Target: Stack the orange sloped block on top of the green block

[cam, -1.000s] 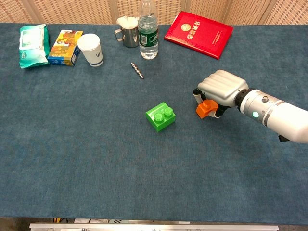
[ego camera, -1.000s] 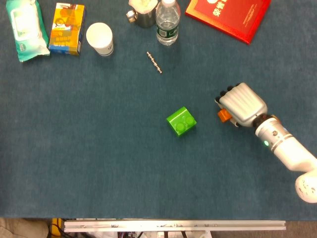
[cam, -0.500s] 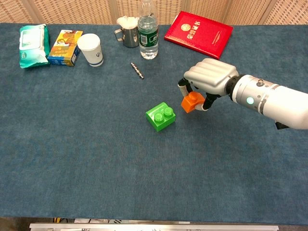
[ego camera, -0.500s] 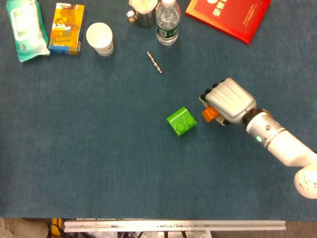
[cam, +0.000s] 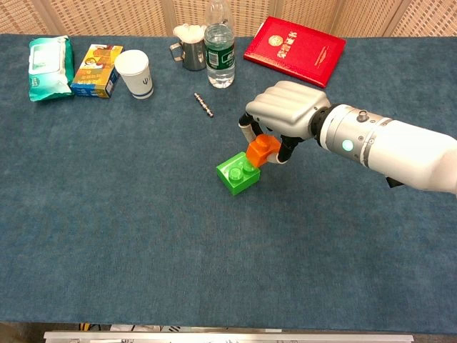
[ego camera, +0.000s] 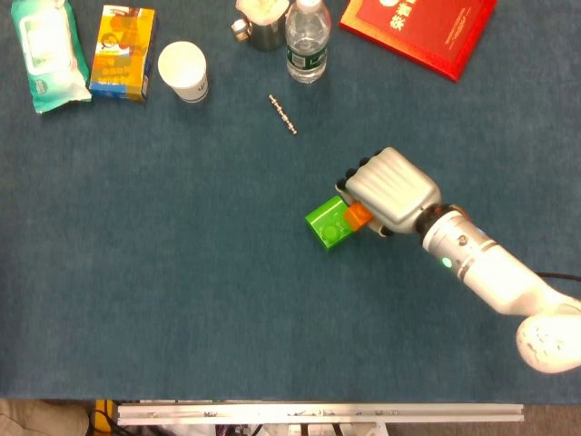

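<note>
The right hand sits a little right of the frame's middle in both views, its pale back turned up and its fingers curled down around the orange sloped block, which it grips from above. The block hangs at the right edge of the green block; in the chest view its lower left corner overlaps the green block's rear stud, and whether the two touch cannot be told. In the head view the orange sloped block peeks out from under the right hand, just beside the upper right corner of the green block, which lies flat on the blue bench with its two studs up. The white forearm runs off toward the lower right of the head view and the right edge of the chest view.

Along the top of the frames stand a wet-wipes pack at the upper left, a yellow carton beside it, a white paper cup, a small metal cup, a water bottle and a red booklet at the upper right. A small metal rod lies on the bench below the bottle, well apart from the blocks.

The left hand shows in neither view.
</note>
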`<state>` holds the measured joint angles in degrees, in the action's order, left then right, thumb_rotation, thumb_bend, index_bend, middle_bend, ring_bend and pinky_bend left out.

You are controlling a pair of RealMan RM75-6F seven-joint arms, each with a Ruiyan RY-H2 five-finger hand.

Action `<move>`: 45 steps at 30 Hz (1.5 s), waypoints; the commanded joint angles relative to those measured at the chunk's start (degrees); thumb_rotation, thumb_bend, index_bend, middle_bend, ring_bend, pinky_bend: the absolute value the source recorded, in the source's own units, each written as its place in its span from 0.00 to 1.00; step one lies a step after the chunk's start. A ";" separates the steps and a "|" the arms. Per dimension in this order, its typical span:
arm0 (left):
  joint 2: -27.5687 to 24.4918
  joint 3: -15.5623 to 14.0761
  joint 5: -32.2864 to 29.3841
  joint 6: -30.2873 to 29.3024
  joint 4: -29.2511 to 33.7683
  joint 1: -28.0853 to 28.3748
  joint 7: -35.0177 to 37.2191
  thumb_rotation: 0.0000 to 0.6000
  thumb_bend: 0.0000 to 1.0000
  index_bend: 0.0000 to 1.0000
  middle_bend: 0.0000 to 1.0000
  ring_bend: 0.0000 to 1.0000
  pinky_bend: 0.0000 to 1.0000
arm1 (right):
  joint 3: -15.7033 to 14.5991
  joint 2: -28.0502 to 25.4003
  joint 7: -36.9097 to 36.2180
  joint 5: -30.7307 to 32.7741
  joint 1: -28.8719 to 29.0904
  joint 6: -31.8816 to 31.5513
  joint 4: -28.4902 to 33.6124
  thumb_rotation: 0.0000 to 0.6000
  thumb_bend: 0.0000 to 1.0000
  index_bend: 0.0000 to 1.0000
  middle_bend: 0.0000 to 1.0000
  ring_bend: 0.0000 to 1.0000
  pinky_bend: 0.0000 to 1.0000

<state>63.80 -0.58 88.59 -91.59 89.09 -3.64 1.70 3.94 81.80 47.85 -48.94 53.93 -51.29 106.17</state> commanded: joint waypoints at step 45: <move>0.52 0.04 -0.34 0.33 -2.38 0.02 2.51 1.00 0.21 0.00 0.00 0.01 0.00 | -4.30 7.97 10.53 9.59 8.54 -9.50 1.57 1.00 0.30 0.61 0.52 0.45 0.51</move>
<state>64.32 -0.54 88.26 -91.26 86.71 -3.61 4.22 -0.34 89.79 58.35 -39.37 62.45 -60.78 107.76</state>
